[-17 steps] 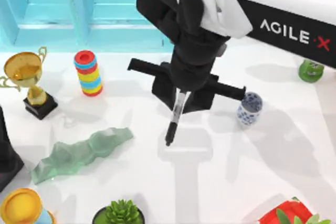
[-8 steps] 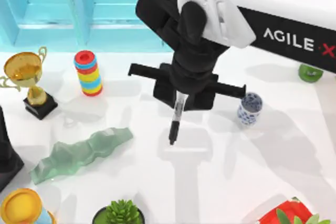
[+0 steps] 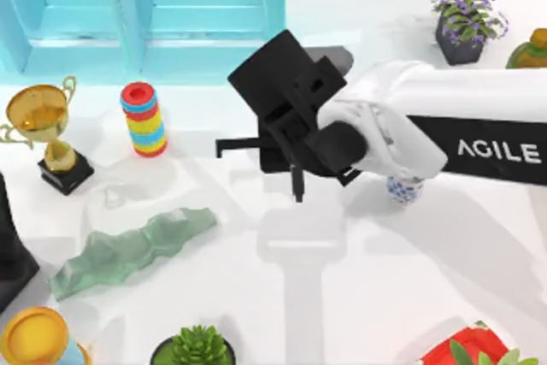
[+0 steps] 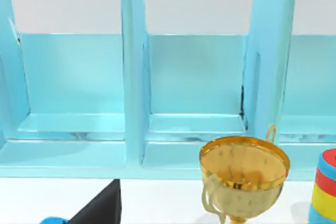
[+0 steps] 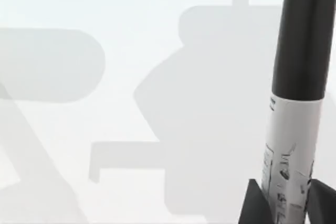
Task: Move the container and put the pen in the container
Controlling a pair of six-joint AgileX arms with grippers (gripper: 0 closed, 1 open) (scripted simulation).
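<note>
Right gripper (image 3: 295,168): above the worktop (image 3: 359,297) centre, clamped on the pen (image 3: 297,184); in the right wrist view the fingers (image 5: 255,203) grip the barrel at its pale label band.
Pen: held clear of the worktop, black tip pointing down, just left of the cup.
Cup (image 3: 403,189): white with blue pattern, on the worktop right of centre, largely hidden under the right arm; upright or tilted cannot be told.
Left arm: parked at the near left edge; its gripper's opening cannot be told.
Trophy (image 3: 43,126): far left, on a black base.
Ring stack (image 3: 144,119): right of the trophy.
Shelf (image 4: 157,103): pale blue, along the far left edge.
Green sheet (image 3: 128,250): crumpled, near left.
</note>
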